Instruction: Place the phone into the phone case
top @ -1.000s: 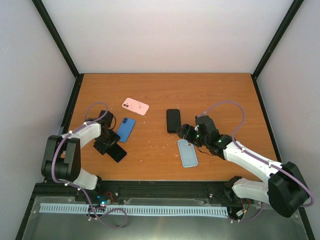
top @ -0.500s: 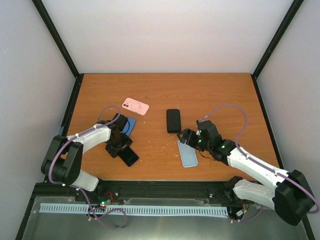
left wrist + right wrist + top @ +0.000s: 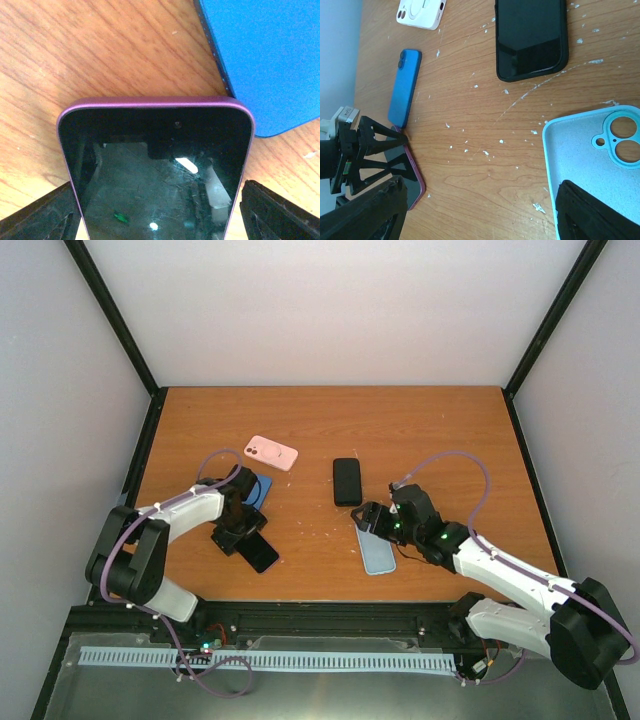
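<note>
A dark phone with a purple rim (image 3: 260, 554) lies on the wooden table, at the near left. My left gripper (image 3: 243, 532) is closing on its sides. In the left wrist view the phone (image 3: 155, 165) fills the gap between the fingers (image 3: 40, 217). The light blue phone case (image 3: 376, 547) lies open side up at the near middle. My right gripper (image 3: 370, 520) is open and empty at the case's far end. In the right wrist view one finger (image 3: 595, 215) is over the case (image 3: 590, 160), and the phone (image 3: 412, 177) shows at the left.
A blue phone (image 3: 255, 490) lies face down just beyond the purple-rimmed phone, close to its top edge (image 3: 265, 55). A pink case (image 3: 271, 452) lies farther back. A black phone (image 3: 347, 481) lies beyond the blue case. White flecks are scattered over the table (image 3: 320, 430).
My left gripper has moved right and a little nearer, carrying the purple-rimmed phone toward the table's middle. My right gripper has shifted slightly nearer over the case's far end.
</note>
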`<action>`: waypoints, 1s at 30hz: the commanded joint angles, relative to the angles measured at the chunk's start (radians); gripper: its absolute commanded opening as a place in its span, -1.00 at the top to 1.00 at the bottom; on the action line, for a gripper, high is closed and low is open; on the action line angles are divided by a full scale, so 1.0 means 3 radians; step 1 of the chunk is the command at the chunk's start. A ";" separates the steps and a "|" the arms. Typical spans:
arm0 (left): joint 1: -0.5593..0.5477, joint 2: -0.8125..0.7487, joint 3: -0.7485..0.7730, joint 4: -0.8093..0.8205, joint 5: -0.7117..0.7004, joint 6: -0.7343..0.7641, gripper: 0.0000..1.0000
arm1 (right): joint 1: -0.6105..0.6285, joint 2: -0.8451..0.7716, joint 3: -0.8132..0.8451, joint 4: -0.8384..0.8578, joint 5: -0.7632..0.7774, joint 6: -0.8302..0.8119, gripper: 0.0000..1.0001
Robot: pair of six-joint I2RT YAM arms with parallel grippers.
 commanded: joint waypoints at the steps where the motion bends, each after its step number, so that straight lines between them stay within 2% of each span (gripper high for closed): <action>1: -0.0061 0.0313 -0.0169 0.0328 0.0335 -0.0068 -0.72 | 0.0069 0.0012 0.0008 0.0112 0.0065 -0.0062 -0.60; 10: -0.0209 0.0465 -0.0119 0.0243 0.0284 -0.0186 -0.70 | 0.0124 0.0089 0.0052 0.0123 0.0096 -0.0065 -0.60; 19: -0.0519 0.0574 0.0042 0.0296 0.0427 -0.0357 -0.51 | 0.0175 -0.0021 -0.0065 0.0191 0.0080 -0.0137 -0.59; 22: -0.0558 0.0508 0.0081 0.0415 0.0529 -0.0339 -0.41 | 0.0218 -0.0087 -0.0168 0.0298 -0.0037 -0.0231 -0.58; 30: -0.0740 0.0430 0.0281 0.0534 0.0602 -0.0300 -0.36 | 0.0468 -0.0012 -0.0450 0.0689 -0.0243 -0.0312 -0.51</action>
